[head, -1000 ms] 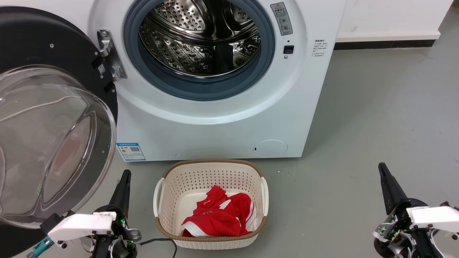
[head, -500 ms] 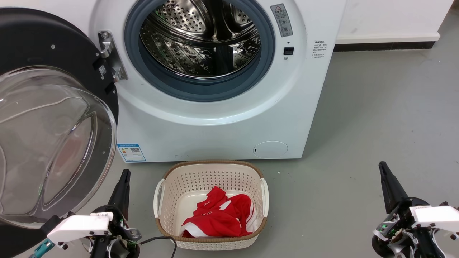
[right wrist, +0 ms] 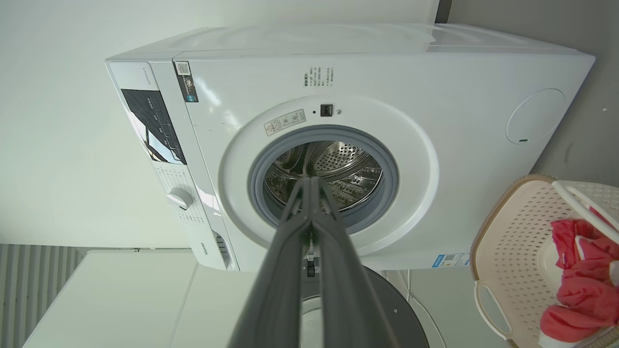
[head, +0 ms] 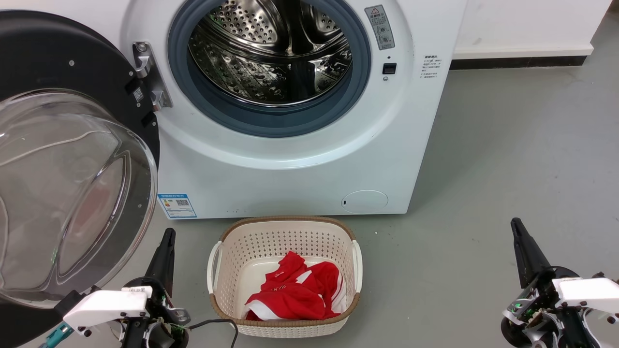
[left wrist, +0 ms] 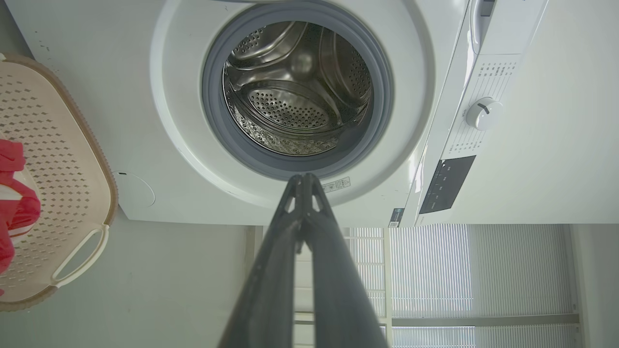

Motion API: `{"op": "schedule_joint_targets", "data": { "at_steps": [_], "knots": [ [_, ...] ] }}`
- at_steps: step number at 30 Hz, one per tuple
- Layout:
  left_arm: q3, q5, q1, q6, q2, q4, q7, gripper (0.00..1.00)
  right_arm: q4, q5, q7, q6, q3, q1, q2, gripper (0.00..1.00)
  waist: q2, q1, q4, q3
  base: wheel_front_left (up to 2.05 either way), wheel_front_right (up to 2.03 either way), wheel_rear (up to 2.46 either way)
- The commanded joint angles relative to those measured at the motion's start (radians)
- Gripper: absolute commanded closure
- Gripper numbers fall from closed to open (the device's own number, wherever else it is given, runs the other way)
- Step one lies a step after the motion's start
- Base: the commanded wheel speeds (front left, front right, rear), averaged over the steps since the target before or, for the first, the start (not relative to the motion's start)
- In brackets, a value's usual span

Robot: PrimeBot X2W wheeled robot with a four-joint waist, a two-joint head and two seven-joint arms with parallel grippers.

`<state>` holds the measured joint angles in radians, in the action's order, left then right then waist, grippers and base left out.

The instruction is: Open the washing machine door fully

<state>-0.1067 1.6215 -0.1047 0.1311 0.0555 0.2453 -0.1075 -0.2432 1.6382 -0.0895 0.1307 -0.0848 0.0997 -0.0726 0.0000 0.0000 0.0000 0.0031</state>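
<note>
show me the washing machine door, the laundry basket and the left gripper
washing machine door (head: 72, 193): head view, on the clear glass bowl.
laundry basket (head: 285, 239): head view, on its far perforated wall.
left gripper (head: 169, 235): head view, at the tips of its closed fingers.

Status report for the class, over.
Left gripper shut, empty; right gripper same. Washing machine door stands wide open. Laundry basket on floor beside it, not touching.

The door (head: 72, 159), glossy black around a bulging clear glass bowl, stands swung wide open at the frame's left, hinged to the white washer (head: 290, 164), whose steel drum lies exposed.
</note>
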Motion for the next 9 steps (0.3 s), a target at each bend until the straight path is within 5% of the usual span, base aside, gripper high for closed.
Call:
{"op": "schedule_joint_targets", "data": {
  "at_steps": [1, 9],
  "knots": [
    [-0.004, -0.005, -0.005, 0.004, -0.002, 0.001, -0.004, 1.0, -0.002, -0.004, -0.005, 0.0, -0.002, 0.012, 0.003, 1.0, 0.0, 0.0, 0.0, 0.0, 0.0, 0.0, 0.0],
    [-0.005, -0.006, -0.005, 0.004, -0.002, 0.001, -0.003, 1.0, -0.002, -0.006, -0.006, 0.0, -0.005, 0.012, 0.005, 1.0, 0.0, 0.0, 0.0, 0.0, 0.0, 0.0, 0.0]
  ]
}}
